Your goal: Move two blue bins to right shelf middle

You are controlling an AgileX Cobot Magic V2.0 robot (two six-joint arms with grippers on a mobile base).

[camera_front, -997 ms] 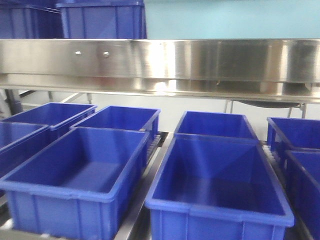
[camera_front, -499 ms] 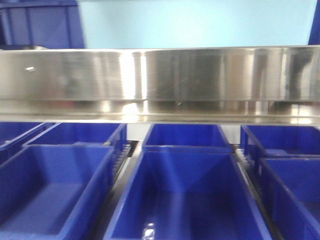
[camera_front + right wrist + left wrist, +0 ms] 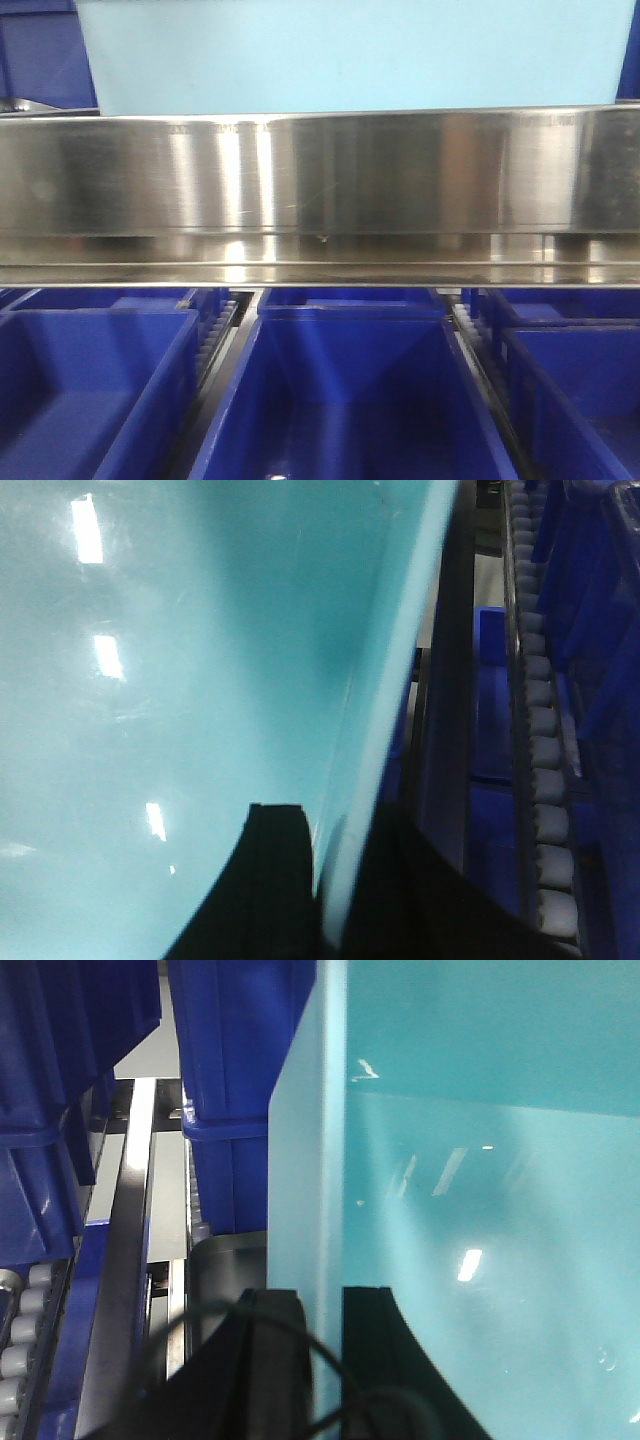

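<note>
Above the steel shelf rail (image 3: 320, 190), the light-blue bin (image 3: 350, 55) is carried from both sides. Left jaws are clamped narrow on one side wall, right jaws on the opposite wall, both wrists pointing along the roller lanes (image 3: 545, 780). Dark-blue bins (image 3: 345, 400) sit below.

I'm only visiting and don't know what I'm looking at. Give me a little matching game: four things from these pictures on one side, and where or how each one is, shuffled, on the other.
Things
1. pale bin
2. steel beam
3. dark bins
4. rollers

Places and states
A. small grey cylinders in a line
B. wall clamped by the left pincer and the right pincer
C. shiny band across the front view
D. in rows below the beam

Pairs: 1-B, 2-C, 3-D, 4-A
</note>
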